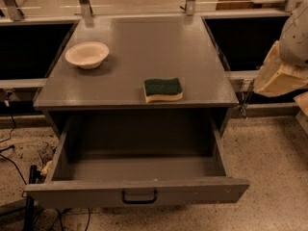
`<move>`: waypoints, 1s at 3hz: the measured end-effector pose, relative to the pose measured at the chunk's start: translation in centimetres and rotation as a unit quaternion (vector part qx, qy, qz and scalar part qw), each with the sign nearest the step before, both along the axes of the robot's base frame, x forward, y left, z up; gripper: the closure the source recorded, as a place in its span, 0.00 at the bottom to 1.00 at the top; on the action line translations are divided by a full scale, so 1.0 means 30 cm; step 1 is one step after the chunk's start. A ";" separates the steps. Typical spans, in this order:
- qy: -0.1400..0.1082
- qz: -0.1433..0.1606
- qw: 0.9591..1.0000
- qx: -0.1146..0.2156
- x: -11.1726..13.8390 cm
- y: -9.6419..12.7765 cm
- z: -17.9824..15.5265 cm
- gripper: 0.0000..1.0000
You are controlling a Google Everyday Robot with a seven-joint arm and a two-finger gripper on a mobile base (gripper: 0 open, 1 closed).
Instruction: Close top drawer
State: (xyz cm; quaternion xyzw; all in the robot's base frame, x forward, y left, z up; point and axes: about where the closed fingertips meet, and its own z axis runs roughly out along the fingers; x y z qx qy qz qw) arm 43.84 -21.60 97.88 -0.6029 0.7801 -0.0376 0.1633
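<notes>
A bowl (87,55) sits near the tabletop's (144,37) left edge, a sponge (163,89) by its front edge. Below, the top drawer (137,190) stands pulled well out, its front running left to right. The tool (280,73) hangs beyond the right edge, above and right of that front — open or closed, I cannot tell.

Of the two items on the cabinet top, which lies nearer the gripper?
The green-topped sponge near the front edge; the cream bowl sits far left, the gripper at the right edge.
</notes>
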 end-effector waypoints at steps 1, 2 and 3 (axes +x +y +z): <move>-0.015 -0.015 1.000 0.007 0.009 -0.002 0.017 1.00; -0.017 -0.028 0.999 0.017 -0.009 -0.013 -0.012 1.00; -0.003 -0.037 0.999 0.029 -0.047 -0.033 -0.098 1.00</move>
